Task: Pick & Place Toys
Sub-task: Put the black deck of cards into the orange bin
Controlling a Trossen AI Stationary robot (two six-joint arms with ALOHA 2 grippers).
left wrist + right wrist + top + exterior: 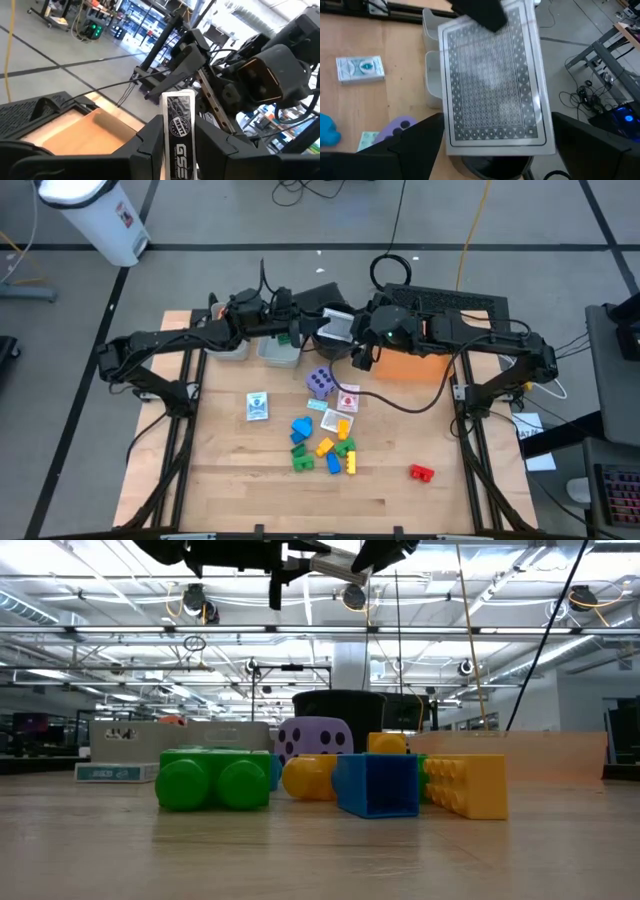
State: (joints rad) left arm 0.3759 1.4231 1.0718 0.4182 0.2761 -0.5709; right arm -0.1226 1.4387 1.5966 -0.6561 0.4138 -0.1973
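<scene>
Green studded block (pixel 213 779) lay nearest, with blue and yellow blocks beside it on the wooden desk (pixel 230 470). Behind that heap stood the purple die (pixel 320 382), and above the round black pot (pixel 340 352) just beyond the die both grippers met. The left gripper (pixel 312 328) pinched a patterned box of playing cards (pixel 492 75); the right gripper (pixel 362 348) spread its fingers wide around it. A handover seemed underway, calling for the right fingers to close next.

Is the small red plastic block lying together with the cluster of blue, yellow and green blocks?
No, in the high view the small red plastic block lies alone, apart from the cluster of blue, yellow and green blocks.
</scene>
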